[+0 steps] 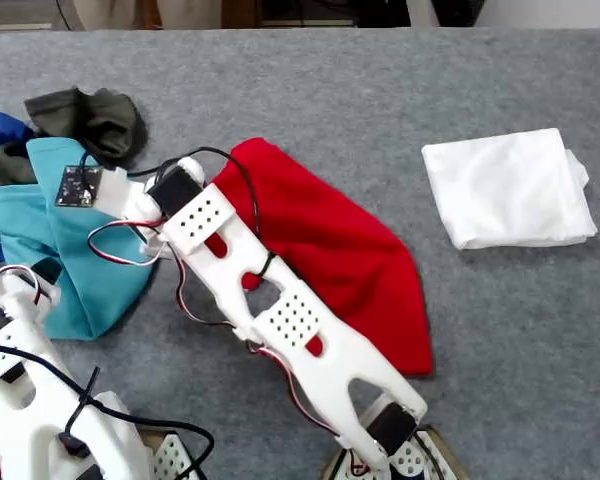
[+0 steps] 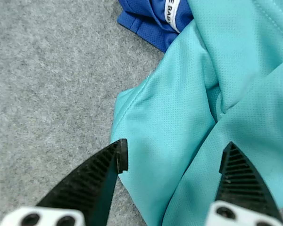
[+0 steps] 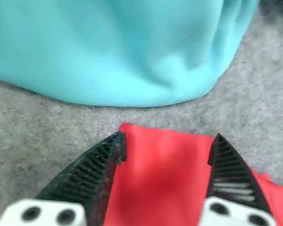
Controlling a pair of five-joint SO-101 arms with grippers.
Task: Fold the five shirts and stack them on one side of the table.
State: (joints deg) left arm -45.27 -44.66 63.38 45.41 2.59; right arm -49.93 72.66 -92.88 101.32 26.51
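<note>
Red shirt lies spread mid-table, one corner just beside the teal shirt, and the right gripper hangs over that corner with jaws spread (a white shirt sits folded well apart). A bite set too far over could catch teal cloth too, and the left gripper, agape above the teal hem, risks dragging both.

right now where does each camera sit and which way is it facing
high view: fixed above the table, looking down; both white arms show.
left wrist view: on the left arm, looking past its open jaws at the teal shirt and blue shirt.
right wrist view: on the right arm, open jaws over the red shirt, teal shirt beyond.
shared: both wrist views see the teal shirt.
</note>
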